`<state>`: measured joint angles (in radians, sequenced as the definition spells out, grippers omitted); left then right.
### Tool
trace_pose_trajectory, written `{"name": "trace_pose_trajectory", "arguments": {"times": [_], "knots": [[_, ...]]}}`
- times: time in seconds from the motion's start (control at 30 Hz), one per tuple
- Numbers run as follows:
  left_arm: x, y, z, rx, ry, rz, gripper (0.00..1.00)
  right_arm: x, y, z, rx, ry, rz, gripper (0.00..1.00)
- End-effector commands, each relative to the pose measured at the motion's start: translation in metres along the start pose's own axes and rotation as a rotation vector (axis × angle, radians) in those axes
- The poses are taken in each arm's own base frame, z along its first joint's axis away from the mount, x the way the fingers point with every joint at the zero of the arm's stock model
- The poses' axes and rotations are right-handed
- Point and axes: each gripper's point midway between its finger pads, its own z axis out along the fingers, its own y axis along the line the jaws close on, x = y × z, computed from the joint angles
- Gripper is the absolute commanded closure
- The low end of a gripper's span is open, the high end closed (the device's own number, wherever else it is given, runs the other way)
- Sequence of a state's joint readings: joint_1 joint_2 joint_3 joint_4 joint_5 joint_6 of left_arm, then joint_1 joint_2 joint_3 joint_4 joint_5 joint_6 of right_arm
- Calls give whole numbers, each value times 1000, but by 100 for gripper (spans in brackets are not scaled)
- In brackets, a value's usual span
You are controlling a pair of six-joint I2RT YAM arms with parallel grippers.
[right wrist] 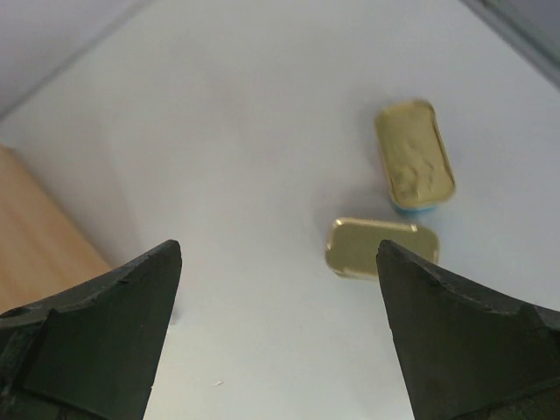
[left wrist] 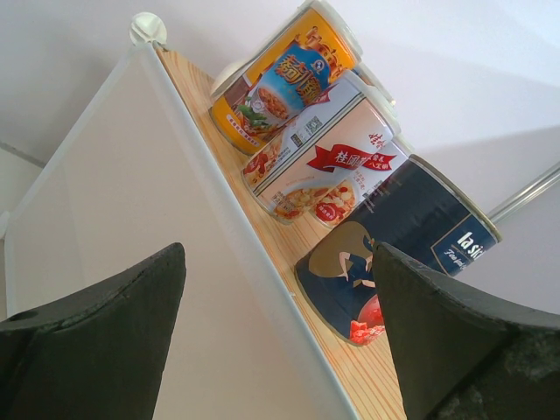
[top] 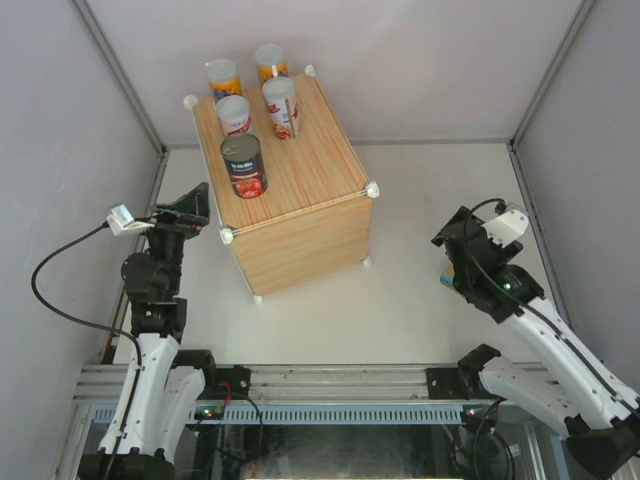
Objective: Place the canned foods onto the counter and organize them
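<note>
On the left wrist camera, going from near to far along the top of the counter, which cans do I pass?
Nearest first: dark blue tomato can → white can with red label → orange can.

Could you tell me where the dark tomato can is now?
Top view: the dark tomato can stands upright on the counter, left side, in front of the left white-labelled can.

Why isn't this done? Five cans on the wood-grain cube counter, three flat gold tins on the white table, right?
Two tins, not three: right wrist view shows a blue-sided flat gold tin and a second flat gold tin on the white table. Rest stands.
</note>
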<state>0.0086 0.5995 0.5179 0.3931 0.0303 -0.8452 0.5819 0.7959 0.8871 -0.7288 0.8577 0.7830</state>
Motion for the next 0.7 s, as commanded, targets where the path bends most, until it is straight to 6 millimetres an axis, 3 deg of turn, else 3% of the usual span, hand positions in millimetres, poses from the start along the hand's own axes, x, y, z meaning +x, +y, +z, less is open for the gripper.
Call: {"name": "trace_pose_trajectory", "arguments": {"times": [0.0, 0.07, 0.3, 0.67], "knots": [[-2, -6, -1, 26, -5, 18, 9, 42, -23, 19, 205, 158, 263, 8], [-1, -6, -1, 25, -5, 20, 9, 59, -33, 27, 321, 228, 354, 8], [-2, -7, -1, 28, -5, 21, 9, 107, -43, 47, 523, 423, 558, 4], [0, -6, -1, 28, 1, 19, 9, 143, -67, 58, 690, 432, 762, 7]]}}
